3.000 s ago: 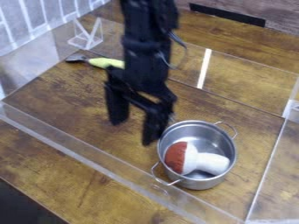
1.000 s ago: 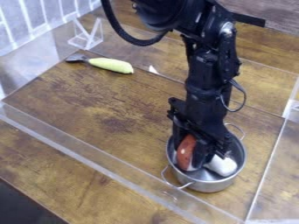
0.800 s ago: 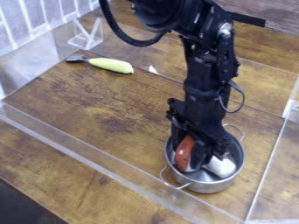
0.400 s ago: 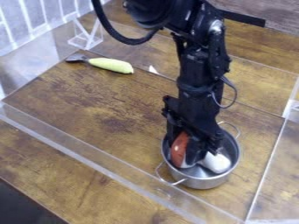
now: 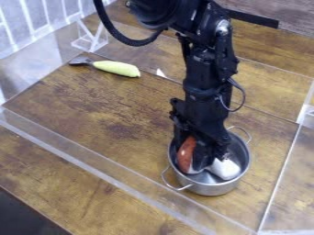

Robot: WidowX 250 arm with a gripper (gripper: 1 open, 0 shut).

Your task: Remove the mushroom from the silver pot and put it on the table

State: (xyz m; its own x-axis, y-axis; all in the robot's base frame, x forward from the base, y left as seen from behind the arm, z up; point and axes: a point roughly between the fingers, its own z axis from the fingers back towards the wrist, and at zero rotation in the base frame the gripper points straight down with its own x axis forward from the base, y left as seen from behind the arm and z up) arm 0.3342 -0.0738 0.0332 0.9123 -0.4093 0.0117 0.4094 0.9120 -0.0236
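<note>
The silver pot [image 5: 203, 186] stands on the table [image 5: 92, 110] at the front right, close to the clear front wall. Inside it lies the mushroom [image 5: 185, 155], reddish-brown cap to the left and white stem [image 5: 226, 169] to the right. My gripper [image 5: 196, 156] points straight down into the pot. Its black fingers [image 5: 204, 147] sit on either side of the cap and look shut on it. The arm hides the pot's back rim and part of the cap.
A utensil with a yellow-green handle and a dark metal head lies at the back left. Clear acrylic walls [image 5: 86, 151] edge the table in front and on the right. A clear stand [image 5: 88, 37] is in the back left corner.
Three seconds ago the gripper hung open left of the pot; now it is down inside, around the mushroom's cap. Over the last second it has barely moved.
</note>
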